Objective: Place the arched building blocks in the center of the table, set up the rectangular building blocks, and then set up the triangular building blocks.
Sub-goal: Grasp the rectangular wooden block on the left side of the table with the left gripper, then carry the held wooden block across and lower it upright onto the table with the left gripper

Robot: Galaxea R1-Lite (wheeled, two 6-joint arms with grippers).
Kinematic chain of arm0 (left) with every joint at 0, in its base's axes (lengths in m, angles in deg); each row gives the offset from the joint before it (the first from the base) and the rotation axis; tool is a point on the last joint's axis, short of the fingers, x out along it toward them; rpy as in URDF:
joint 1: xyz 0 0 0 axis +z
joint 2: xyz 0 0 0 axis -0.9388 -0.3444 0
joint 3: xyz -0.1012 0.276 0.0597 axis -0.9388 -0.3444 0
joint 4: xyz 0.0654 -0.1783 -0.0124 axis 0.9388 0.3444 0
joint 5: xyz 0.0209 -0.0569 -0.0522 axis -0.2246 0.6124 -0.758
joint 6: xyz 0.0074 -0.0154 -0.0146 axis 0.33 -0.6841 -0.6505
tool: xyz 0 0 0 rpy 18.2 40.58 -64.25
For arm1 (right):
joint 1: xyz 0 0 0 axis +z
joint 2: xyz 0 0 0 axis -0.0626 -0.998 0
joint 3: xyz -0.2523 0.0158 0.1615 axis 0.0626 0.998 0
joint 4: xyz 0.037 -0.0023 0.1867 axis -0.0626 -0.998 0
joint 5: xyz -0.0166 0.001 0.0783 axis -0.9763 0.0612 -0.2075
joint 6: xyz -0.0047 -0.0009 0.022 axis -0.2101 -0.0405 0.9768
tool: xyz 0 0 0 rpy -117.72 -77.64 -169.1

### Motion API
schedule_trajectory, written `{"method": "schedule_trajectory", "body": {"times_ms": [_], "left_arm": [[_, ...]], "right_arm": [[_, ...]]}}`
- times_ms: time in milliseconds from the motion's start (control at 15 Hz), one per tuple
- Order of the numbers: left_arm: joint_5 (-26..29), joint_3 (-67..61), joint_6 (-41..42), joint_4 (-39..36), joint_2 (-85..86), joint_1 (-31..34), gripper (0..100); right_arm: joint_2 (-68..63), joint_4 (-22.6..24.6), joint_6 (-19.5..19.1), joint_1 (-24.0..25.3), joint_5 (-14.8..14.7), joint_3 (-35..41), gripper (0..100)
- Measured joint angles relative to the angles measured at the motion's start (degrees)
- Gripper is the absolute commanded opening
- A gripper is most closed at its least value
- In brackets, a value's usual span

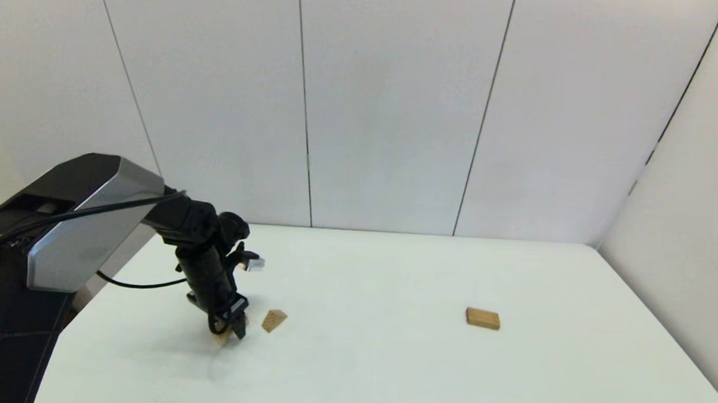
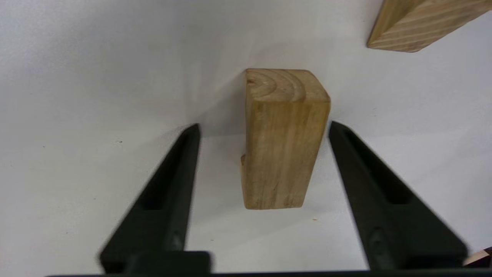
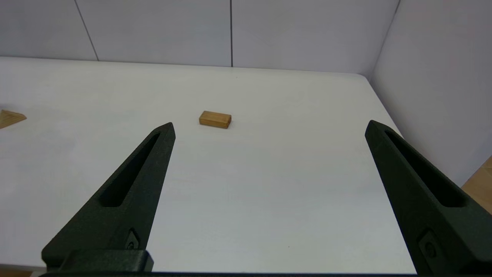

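My left gripper point(image 1: 229, 328) is down at the table's point(image 1: 387, 375) front left, open, its fingers on either side of the arched block point(image 2: 284, 142). Small gaps show on both sides of the light-wood block, and a notch of its cut-out shows on one side. From the head camera the arched block point(image 1: 223, 338) is mostly hidden behind the fingers. The triangular block point(image 1: 274, 320) lies just to the right of the gripper, and a corner of this triangular block point(image 2: 419, 23) also shows in the left wrist view. The rectangular block point(image 1: 482, 318) lies flat at centre right. My right gripper point(image 3: 271, 126) hangs open over the near edge, with the rectangular block point(image 3: 215, 119) far ahead.
White wall panels stand close behind the table and along its right side. The left arm's grey and black body point(image 1: 81, 224) rises over the table's left edge.
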Motion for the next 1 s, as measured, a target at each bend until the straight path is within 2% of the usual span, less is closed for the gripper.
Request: {"method": "schedule_trajectory", "body": {"times_ms": [733, 1000], "left_arm": [[-1.4, 1.4, -0.6, 1.1, 4.4, -0.3, 0], [-1.2, 1.3, 0.2, 2.1, 11.7, -3.8, 0]], "right_arm": [[0.0, 0.0, 0.0, 0.0, 0.0, 0.0, 100], [0.0, 0.0, 0.0, 0.0, 0.0, 0.0, 100]]}}
